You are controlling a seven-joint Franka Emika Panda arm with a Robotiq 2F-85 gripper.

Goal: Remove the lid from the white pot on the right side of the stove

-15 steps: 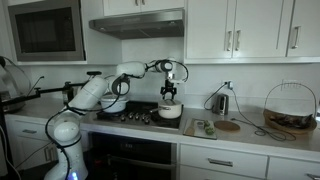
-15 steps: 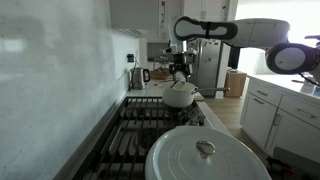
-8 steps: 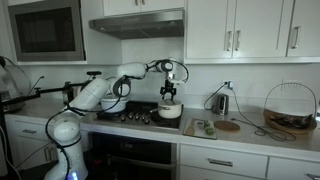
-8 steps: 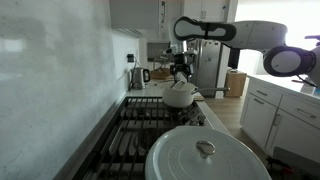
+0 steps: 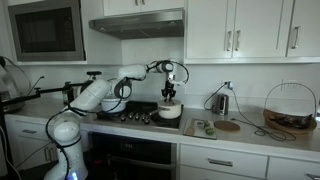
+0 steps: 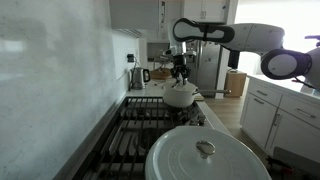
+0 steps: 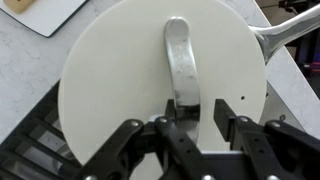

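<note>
The small white pot point(image 5: 170, 112) stands on the right side of the stove in both exterior views point(image 6: 181, 97). Its round white lid point(image 7: 120, 70) fills the wrist view, with a metal strap handle point(image 7: 180, 55) across its middle. My gripper point(image 7: 195, 112) hangs straight down over the lid point(image 5: 170, 98), its jaws astride the near end of the handle. One finger lies against the handle. A narrow gap shows between the handle and the other finger, so the jaws stand part open with the lid resting on the pot.
A large white lidded pot point(image 6: 205, 155) sits at the near end of the black stove grates point(image 6: 140, 125). The small pot's long metal handle point(image 7: 290, 30) sticks out sideways. A kettle point(image 5: 221, 102), a round board point(image 5: 229, 126) and a wire basket point(image 5: 288, 108) stand on the counter beyond.
The jaws have narrowed around the lid's handle. The arm has sunk slightly; the pot and the lid have stayed in place.
</note>
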